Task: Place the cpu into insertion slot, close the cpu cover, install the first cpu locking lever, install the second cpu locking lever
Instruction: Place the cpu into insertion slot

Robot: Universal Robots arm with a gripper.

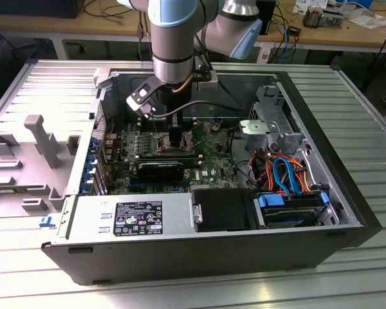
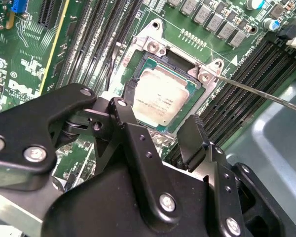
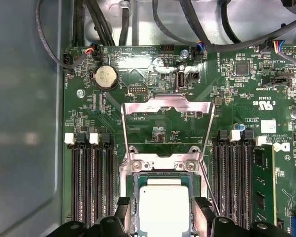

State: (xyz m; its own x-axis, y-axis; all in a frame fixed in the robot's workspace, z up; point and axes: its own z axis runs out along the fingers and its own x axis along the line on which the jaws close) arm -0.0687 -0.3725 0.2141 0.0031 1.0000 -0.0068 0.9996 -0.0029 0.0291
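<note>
End effector (image 3: pixel 164 203) spread wide, straddling cpu (image 3: pixel 163 215) edges | cpu in insertion slot (image 3: pixel 160 160) | cpu cover (image 3: pixel 163 104) flipped back

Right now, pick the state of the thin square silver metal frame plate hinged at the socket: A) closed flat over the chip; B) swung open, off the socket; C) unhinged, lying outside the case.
B: in the first wrist view the silver frame plate is swung back and the grey-topped square chip lies uncovered.

The cpu (image 2: pixel 160 96) is showing a dull, matt metal top; the cover (image 3: pixel 165 106) is gleaming as shiny bare metal.
</note>
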